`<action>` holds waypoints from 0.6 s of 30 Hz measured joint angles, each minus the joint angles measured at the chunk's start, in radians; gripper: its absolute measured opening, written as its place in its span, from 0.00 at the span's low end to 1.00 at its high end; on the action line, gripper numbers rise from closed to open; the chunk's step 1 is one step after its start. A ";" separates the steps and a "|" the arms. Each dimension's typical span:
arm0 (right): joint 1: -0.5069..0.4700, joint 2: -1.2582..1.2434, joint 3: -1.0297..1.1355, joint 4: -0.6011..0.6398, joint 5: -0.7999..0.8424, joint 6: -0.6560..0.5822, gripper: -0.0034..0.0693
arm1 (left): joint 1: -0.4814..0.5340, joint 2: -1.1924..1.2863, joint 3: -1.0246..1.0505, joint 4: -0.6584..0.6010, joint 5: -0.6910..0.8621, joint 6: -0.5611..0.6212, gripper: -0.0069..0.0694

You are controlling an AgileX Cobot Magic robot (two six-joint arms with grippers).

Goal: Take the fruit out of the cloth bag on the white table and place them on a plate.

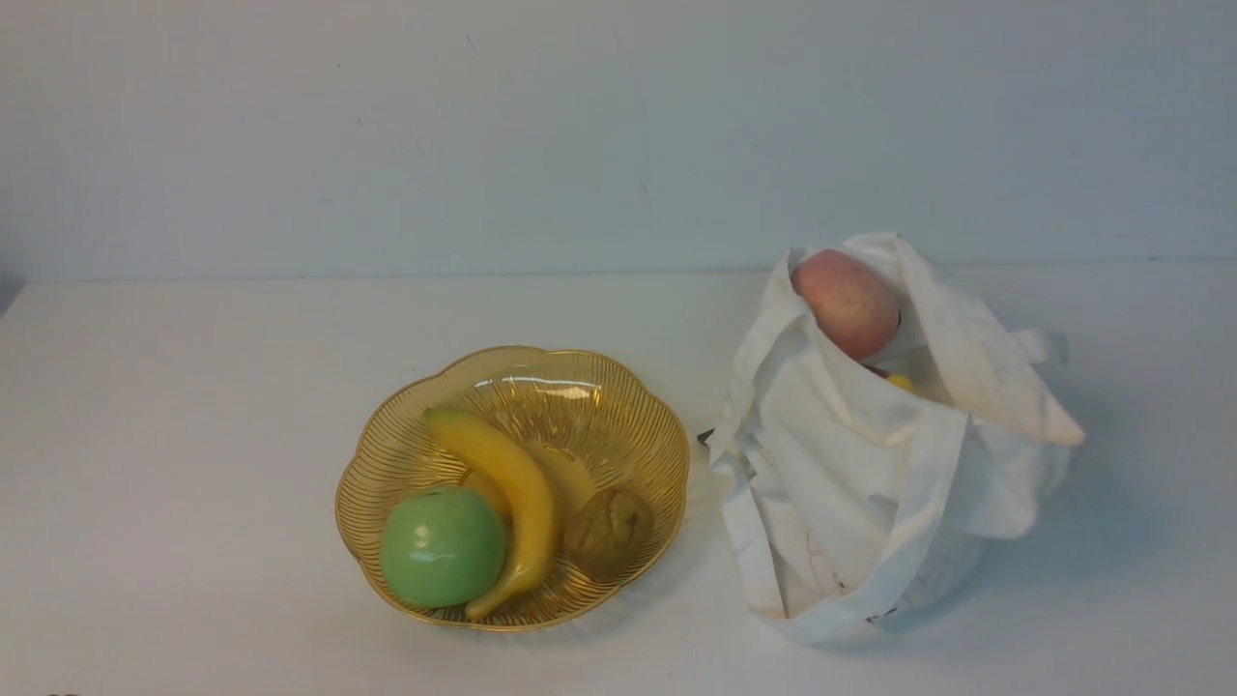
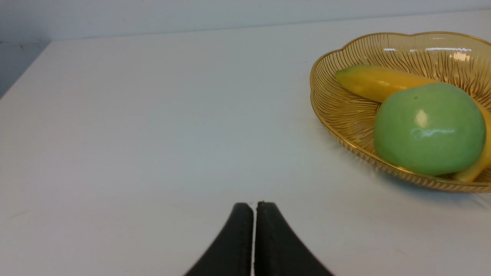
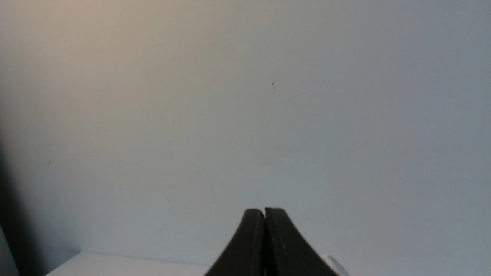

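White table [image 2: 115, 115], amber plate [image 2: 333, 111] apart from the closed left pincer [image 2: 253, 204]

The plate [image 1: 599, 416] sits on the table [image 1: 193, 435]. Inside the plate, the banana [image 1: 512, 483] lies across the middle, from the far left to the near rim. The apple [image 1: 443, 546] rests in the plate's near left part, against the banana. The walnut-like lump [image 1: 609, 532] sits in the plate's near right part, on the banana's other side. Right of the plate, just beside its rim, the cloth bag [image 1: 850, 483] stands on the table. An oval fruit [image 1: 848, 303] pokes from the bag's mouth, and a sliver of lemon [image 1: 901, 383] shows lower in the opening.
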 joint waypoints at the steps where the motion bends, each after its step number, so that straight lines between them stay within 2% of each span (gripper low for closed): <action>1: 0.000 0.000 0.000 -0.002 -0.010 -0.001 0.03 | 0.000 0.000 0.000 0.000 0.000 0.000 0.08; 4: 0.000 0.000 0.004 -0.001 -0.076 -0.016 0.03 | 0.000 0.000 0.000 0.000 0.000 0.000 0.08; 6: 0.000 0.000 0.020 0.039 -0.170 -0.093 0.03 | 0.000 0.000 0.000 0.000 0.000 0.000 0.08; 8: 0.000 0.000 0.039 0.172 -0.238 -0.239 0.03 | 0.000 0.000 0.000 0.000 0.000 0.000 0.08; 10: 0.000 0.000 0.046 0.245 -0.253 -0.320 0.03 | 0.000 0.000 0.000 0.000 0.000 0.000 0.08; 12: 0.000 0.001 0.059 0.428 -0.269 -0.526 0.03 | 0.000 0.000 0.000 0.000 0.000 0.000 0.08; 14: 0.000 0.001 0.068 0.512 -0.273 -0.637 0.03 | 0.000 0.000 0.000 0.000 0.000 0.000 0.08; 15: 0.000 0.001 0.070 0.569 -0.272 -0.691 0.03 | 0.000 0.000 0.000 0.000 0.000 0.000 0.08; 18: 0.000 0.001 0.071 0.621 -0.265 -0.749 0.03 | 0.000 0.000 0.000 0.000 0.000 0.000 0.08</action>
